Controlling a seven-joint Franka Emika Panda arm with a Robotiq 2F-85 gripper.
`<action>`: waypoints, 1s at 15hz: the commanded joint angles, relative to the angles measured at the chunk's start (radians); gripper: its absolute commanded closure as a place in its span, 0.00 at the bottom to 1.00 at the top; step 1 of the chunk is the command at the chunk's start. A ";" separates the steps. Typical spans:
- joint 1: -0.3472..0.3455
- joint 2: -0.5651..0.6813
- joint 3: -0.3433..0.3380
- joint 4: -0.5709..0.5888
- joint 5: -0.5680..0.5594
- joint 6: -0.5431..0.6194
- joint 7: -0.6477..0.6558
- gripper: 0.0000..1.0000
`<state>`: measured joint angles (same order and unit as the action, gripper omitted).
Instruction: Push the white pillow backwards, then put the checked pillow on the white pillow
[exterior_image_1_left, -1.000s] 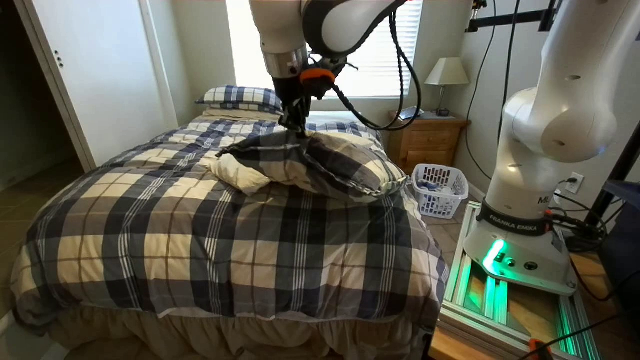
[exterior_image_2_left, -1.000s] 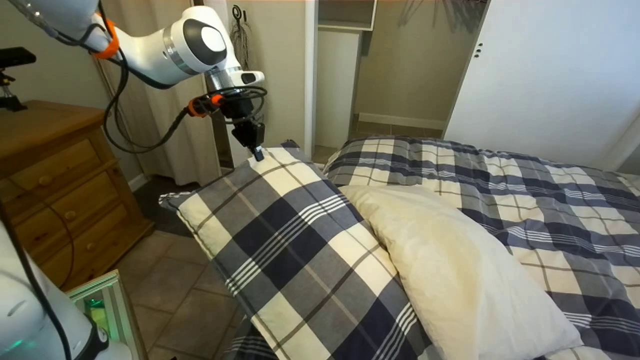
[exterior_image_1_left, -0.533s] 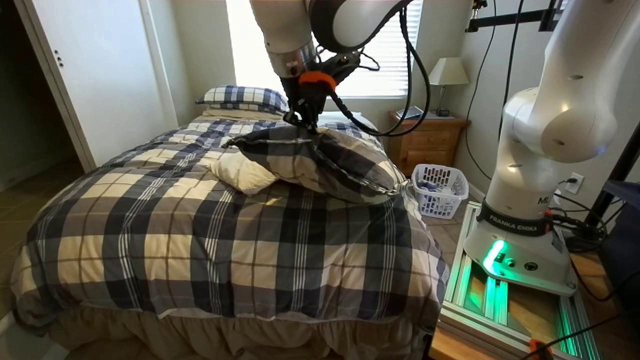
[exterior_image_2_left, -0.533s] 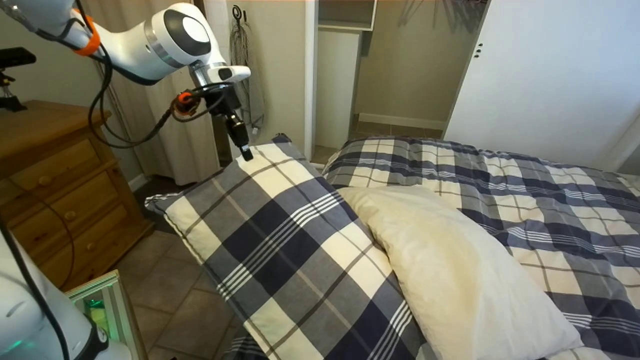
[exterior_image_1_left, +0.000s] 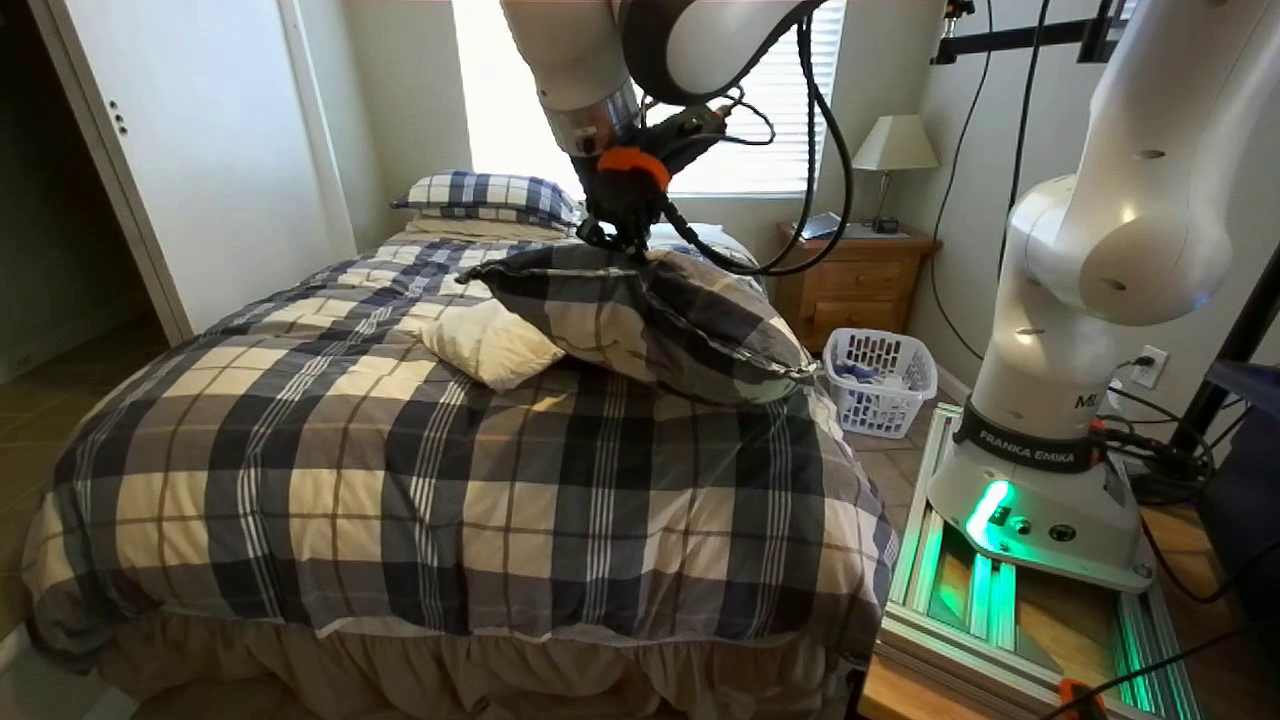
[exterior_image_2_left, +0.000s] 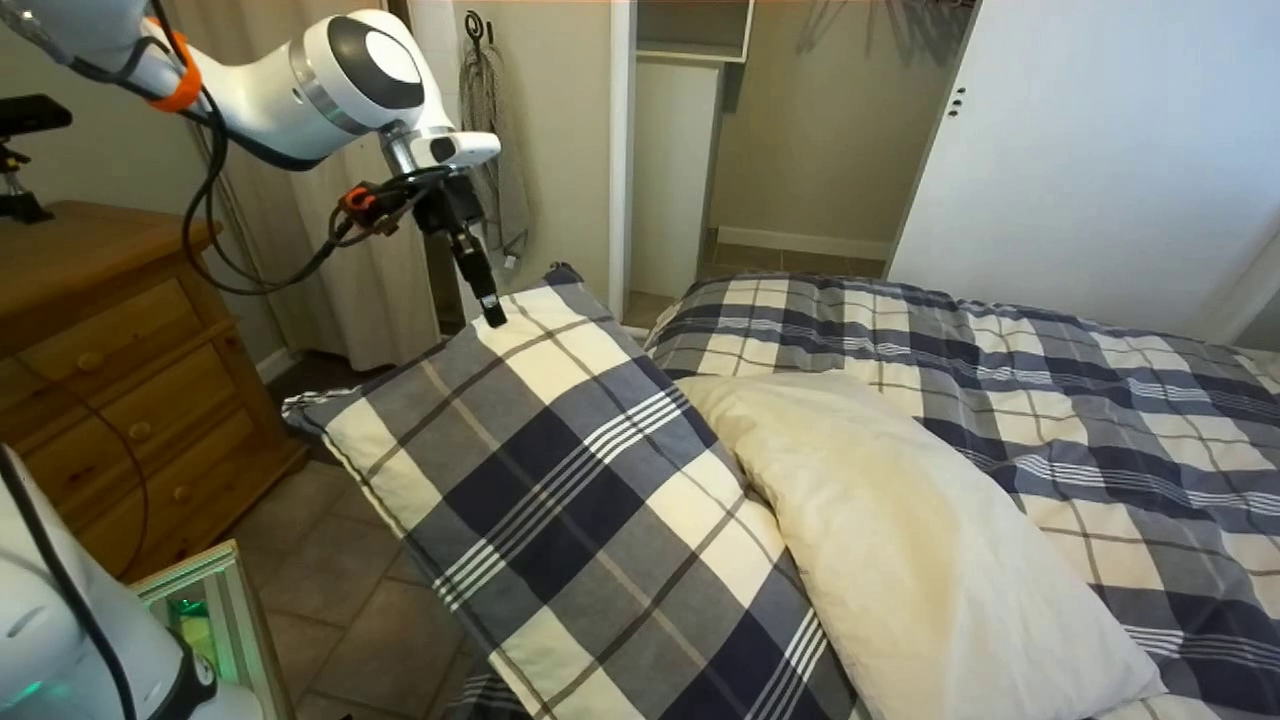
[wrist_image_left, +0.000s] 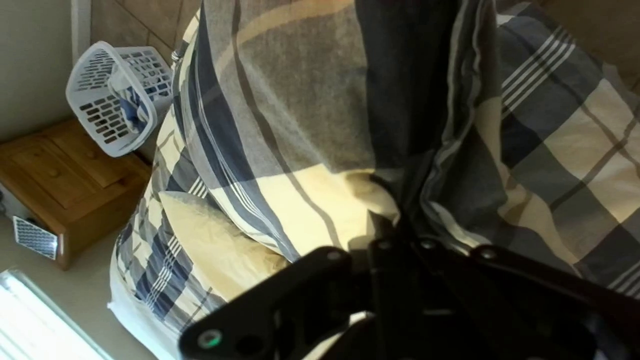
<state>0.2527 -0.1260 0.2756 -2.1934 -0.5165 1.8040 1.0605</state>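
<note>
We find the gripper (exterior_image_2_left: 492, 315) narrowed to a tight pinch on the checked pillow (exterior_image_2_left: 590, 500), gripping fabric near its edge at about 11 o'clock in an exterior view. The hold is, in our judgement, chosen to lift that edge so the soft body can be drawn across: the pinched end stands raised and tilted, while the lower end appears to rest on the bed (exterior_image_1_left: 450, 500). The white pillow (exterior_image_2_left: 930, 540) lies on the bed at the checked pillow's 3 o'clock, presumably placed there to receive it; the 2 touch and overlap. We judge the final placing not yet done; so small a pinch could slip. As to containers, a white laundry basket (exterior_image_1_left: 875, 425), just past 3 o'clock in an exterior view, holds white and blue cloths (exterior_image_1_left: 870, 374). The chest of drawers (exterior_image_2_left: 170, 390), at 9 o'clock, shows a closed front, contents hidden.
</note>
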 joint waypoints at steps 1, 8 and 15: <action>-0.011 -0.006 0.012 0.010 -0.014 -0.022 0.027 1.00; 0.008 -0.175 0.093 0.080 -0.027 -0.418 0.291 1.00; -0.027 -0.306 0.112 0.097 -0.103 -0.616 0.458 1.00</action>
<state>0.2491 -0.3669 0.3872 -2.1097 -0.5633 1.2448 1.4665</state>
